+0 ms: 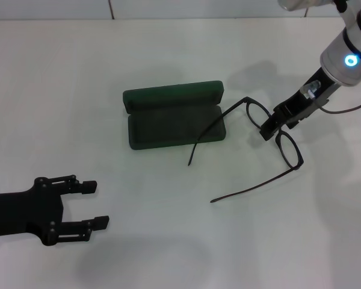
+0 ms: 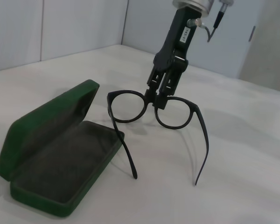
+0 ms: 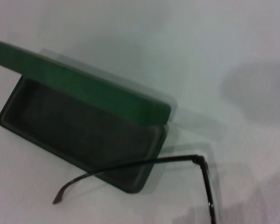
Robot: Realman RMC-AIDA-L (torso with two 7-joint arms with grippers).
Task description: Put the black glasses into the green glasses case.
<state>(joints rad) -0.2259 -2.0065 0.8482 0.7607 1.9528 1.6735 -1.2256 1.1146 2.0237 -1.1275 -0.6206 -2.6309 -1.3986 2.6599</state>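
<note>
White tabletop (image 1: 168,241) lies bare around the green glasses case (image 1: 173,123), open at centre. From 2 o'clock the right gripper (image 1: 269,128) is closing on the bridge of the black glasses (image 1: 275,137), one temple crossing the case's 3 o'clock corner. At 8 o'clock, well apart, the left gripper (image 1: 99,205) rests spread wide.

Black hands (image 1: 87,206), white blue-lit wrist (image 1: 348,54)
</note>
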